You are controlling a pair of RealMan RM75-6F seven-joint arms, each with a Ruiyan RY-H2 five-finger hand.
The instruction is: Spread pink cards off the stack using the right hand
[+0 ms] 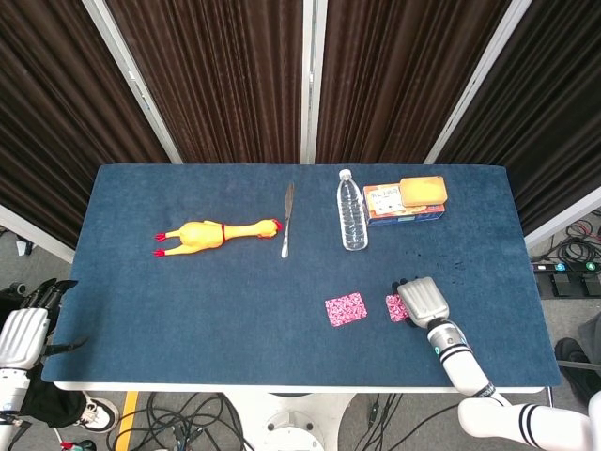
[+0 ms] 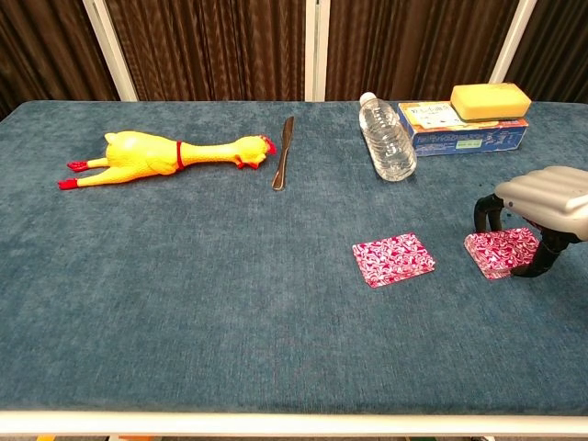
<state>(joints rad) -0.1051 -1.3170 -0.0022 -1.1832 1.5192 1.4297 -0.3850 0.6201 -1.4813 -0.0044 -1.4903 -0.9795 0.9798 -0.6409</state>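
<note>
Your left hand (image 1: pixel 23 329) hangs off the table's (image 2: pixel 184 303) left edge, fingers apart, holding nothing. One pink card (image 2: pixel 393 258) lies flat right of centre. Further right, your right hand (image 2: pixel 542 207) arches over the pink stack (image 2: pixel 499 251), fingertips (image 2: pixel 481 217) curled around its sides.

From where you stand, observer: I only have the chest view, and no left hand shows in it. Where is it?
Observer: In the head view the left hand sits off the blue table, beside its near left corner, holding nothing.
Operator: My view also cuts off the right hand at the frame edge. What is behind it?
Observer: The head view shows the whole right hand over the right part of the pink card stack, with its forearm running back over the near right table edge.
</note>
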